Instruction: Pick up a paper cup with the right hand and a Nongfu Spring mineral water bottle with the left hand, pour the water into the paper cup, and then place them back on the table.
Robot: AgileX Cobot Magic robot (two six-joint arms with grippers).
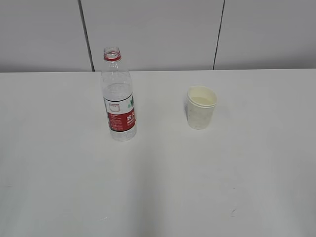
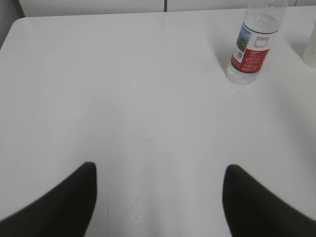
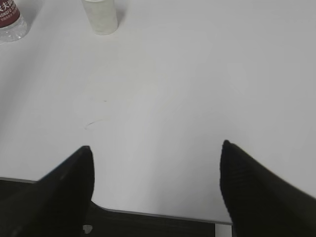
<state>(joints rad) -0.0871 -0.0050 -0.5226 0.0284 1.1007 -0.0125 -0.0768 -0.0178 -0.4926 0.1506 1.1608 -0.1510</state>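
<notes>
Uncapped bottle and cup stood upright on the desk [image 1: 158,187].
The red-labelled Nongfu Spring mineral water bottle [image 1: 118,96] was seen at 9 o'clock of the cream paper cup [image 1: 201,107]; left tool [image 2: 158,200] and right tool [image 3: 155,187] were held spread wide, empty.

- The bottle [image 1: 119,101] is clear, glossy plastic, with a red plastic neck ring and a smooth printed label.
- The cup [image 1: 201,107] is matt cream paper with a rolled rim.
- The tabletop [image 1: 158,187] is smooth, white and faintly sheened, with small dark scuffs.
- The left gripper [image 2: 158,170] and right gripper [image 3: 155,150] have matt black fingers; the right one's look finely ribbed.
</notes>
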